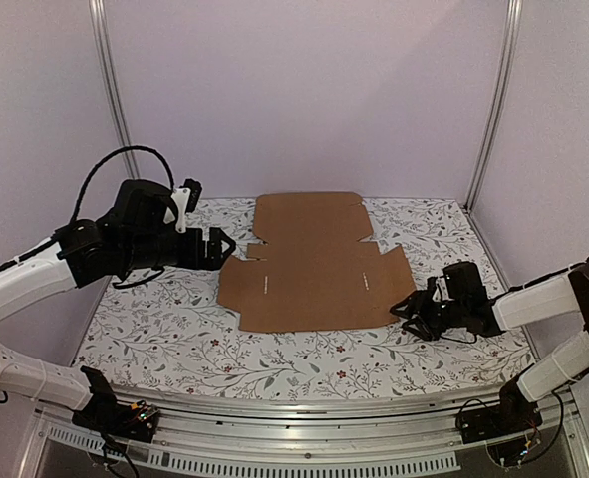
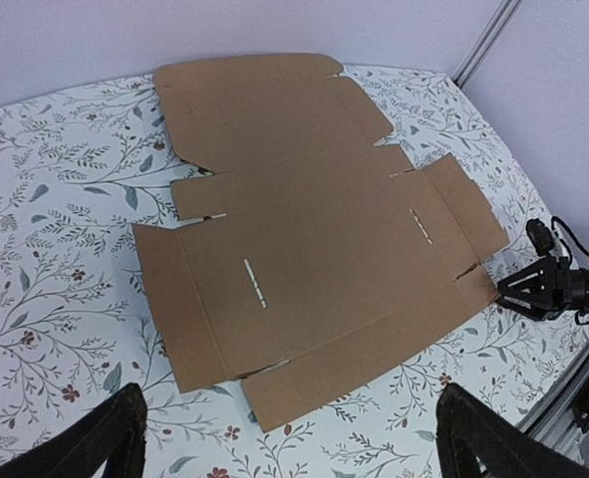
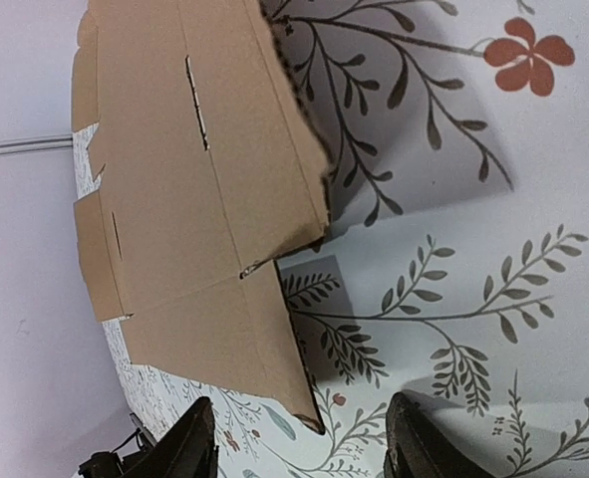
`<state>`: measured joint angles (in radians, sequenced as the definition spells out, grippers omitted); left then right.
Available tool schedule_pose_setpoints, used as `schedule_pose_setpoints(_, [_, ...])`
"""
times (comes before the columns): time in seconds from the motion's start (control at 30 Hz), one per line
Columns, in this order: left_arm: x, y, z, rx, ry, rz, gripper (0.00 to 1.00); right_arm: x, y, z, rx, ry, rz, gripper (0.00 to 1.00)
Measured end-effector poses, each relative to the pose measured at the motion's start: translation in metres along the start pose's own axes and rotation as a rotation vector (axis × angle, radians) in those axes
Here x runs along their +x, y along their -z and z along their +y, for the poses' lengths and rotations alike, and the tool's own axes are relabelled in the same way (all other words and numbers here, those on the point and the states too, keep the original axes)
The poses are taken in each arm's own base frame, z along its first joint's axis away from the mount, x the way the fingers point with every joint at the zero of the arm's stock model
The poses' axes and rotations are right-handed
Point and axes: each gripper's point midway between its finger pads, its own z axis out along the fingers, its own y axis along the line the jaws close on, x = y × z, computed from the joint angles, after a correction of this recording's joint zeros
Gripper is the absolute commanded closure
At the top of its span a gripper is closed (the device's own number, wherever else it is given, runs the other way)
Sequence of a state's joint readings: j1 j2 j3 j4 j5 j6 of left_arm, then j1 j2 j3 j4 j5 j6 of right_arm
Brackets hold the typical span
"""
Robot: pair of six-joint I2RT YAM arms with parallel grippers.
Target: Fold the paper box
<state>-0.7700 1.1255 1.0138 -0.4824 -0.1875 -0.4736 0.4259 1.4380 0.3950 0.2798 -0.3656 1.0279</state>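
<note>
The paper box (image 1: pixel 314 264) lies as a flat brown die-cut cardboard sheet on the floral table, unfolded, with flaps and two small slits. It fills the left wrist view (image 2: pixel 304 249) and shows in the right wrist view (image 3: pixel 194 199). My left gripper (image 1: pixel 220 247) is open and empty, raised beside the sheet's left flap. My right gripper (image 1: pixel 406 307) is open and empty, low over the table just off the sheet's near right corner (image 3: pixel 319 418), which lies between its fingers (image 3: pixel 194 443) without touching them.
The floral tablecloth (image 1: pixel 174 329) covers the table. Pale walls with metal posts (image 1: pixel 493 100) close the back and sides. A metal rail (image 1: pixel 304 438) runs along the near edge between the arm bases.
</note>
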Motion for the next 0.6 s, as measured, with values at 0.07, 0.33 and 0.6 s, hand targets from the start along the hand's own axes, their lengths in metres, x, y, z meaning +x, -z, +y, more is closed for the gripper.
schedule_pose_setpoints(0.07, [0.001, -0.002, 0.000, -0.001, -0.001, 0.005, 0.00, 0.001, -0.002, 0.000, -0.010, -0.005, -0.003, 0.51])
schedule_pose_setpoints(0.33, [0.003, -0.005, -0.001, 0.004, 0.001, 0.012, 0.01, -0.002, -0.008, 0.006, -0.044, -0.003, -0.034, 0.64])
schedule_pose_setpoints(0.6, [0.003, -0.005, -0.002, 0.010, 0.002, 0.016, 0.00, -0.005, -0.016, 0.019, -0.095, 0.013, -0.068, 0.76])
